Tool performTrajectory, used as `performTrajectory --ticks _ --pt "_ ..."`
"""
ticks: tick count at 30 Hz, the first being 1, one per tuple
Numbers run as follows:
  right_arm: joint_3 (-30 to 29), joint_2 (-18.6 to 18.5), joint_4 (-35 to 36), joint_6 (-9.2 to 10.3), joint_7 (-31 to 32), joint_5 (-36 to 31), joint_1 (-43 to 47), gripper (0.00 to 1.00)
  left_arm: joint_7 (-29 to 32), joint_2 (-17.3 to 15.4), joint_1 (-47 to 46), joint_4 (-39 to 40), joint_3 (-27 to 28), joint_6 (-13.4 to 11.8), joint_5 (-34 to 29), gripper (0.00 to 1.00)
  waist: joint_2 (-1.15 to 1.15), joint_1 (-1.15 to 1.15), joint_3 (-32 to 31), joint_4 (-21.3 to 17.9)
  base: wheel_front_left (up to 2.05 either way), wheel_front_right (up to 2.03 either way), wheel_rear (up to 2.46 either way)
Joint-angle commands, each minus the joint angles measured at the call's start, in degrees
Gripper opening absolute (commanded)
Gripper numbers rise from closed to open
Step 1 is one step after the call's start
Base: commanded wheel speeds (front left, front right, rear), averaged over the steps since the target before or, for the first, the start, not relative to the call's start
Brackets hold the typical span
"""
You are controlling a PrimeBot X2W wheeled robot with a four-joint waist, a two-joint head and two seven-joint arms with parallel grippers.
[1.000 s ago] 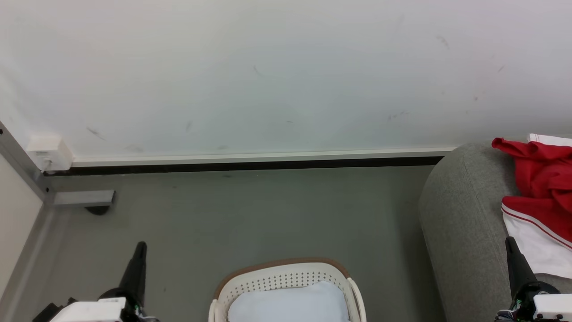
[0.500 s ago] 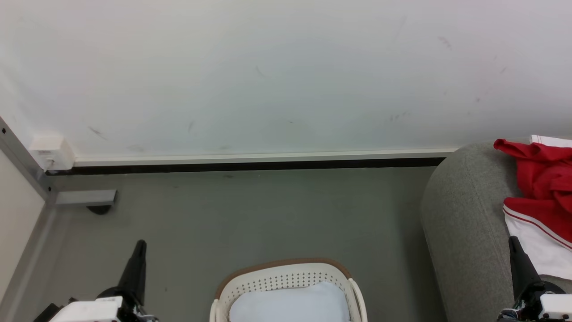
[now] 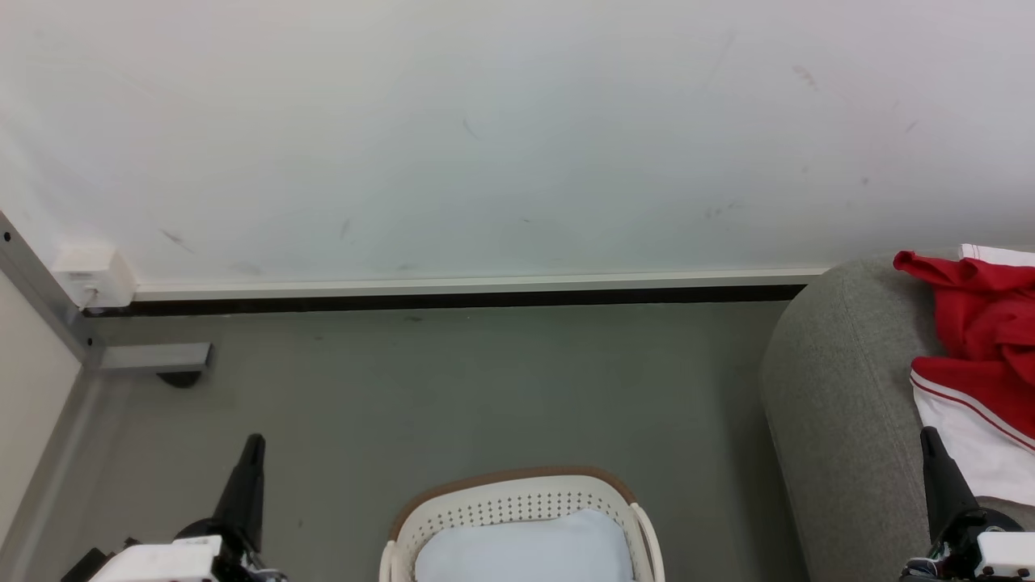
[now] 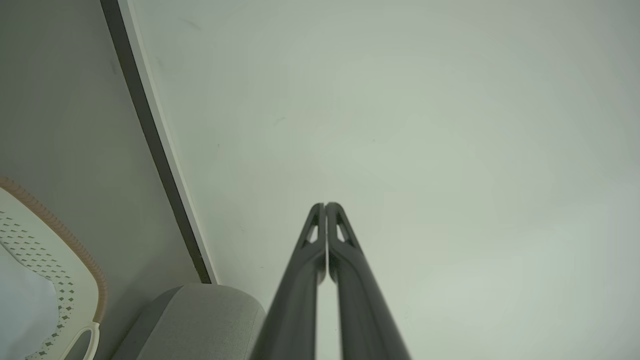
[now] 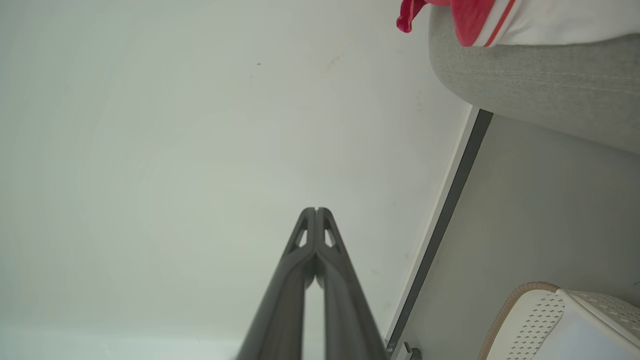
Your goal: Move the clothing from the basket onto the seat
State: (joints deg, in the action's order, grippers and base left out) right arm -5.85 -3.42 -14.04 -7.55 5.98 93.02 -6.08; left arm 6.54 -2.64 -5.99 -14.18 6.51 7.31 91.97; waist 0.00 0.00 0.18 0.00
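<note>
Red and white clothing (image 3: 982,356) lies in a heap on the grey seat (image 3: 841,404) at the right; its edge (image 5: 480,17) hangs over the seat (image 5: 540,85) in the right wrist view. The white basket (image 3: 517,501) with a brown rim stands on the floor at the bottom centre, holding just its pale blue pad (image 3: 525,550). My left gripper (image 3: 255,443) is shut and empty at the lower left, well left of the basket. My right gripper (image 3: 928,436) is shut and empty at the lower right, in front of the seat. Both wrist views show fingertips pressed together: left gripper (image 4: 325,205), right gripper (image 5: 316,210).
A white wall (image 3: 485,137) with a dark skirting strip (image 3: 453,297) runs behind the grey floor (image 3: 453,388). A grey metal frame with a foot (image 3: 154,360) and a white box (image 3: 90,273) stand at the left. The basket (image 4: 55,260) and the seat's corner (image 4: 200,320) appear in the left wrist view.
The whole picture shifted slightly left-to-right, a small camera move. Both grippers stay shut and the clothing stays on the seat.
</note>
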Motion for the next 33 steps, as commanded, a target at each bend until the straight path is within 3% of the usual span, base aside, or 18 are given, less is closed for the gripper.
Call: performTrajectory --ticks 1,33 --pt "-0.2 0.1 0.2 0.12 0.2 -0.1 -0.1 0.0 0.2 -0.4 -0.5 0.2 0.1 0.3 0.8 0.0 0.0 0.0 0.0 0.0 0.0 0.0 0.0" --pt "-0.5 0.3 0.1 0.12 0.3 -0.3 -0.1 0.0 0.2 -0.4 -0.5 0.2 0.1 0.3 0.8 0.0 0.0 0.0 0.0 0.0 0.0 0.0 0.0"
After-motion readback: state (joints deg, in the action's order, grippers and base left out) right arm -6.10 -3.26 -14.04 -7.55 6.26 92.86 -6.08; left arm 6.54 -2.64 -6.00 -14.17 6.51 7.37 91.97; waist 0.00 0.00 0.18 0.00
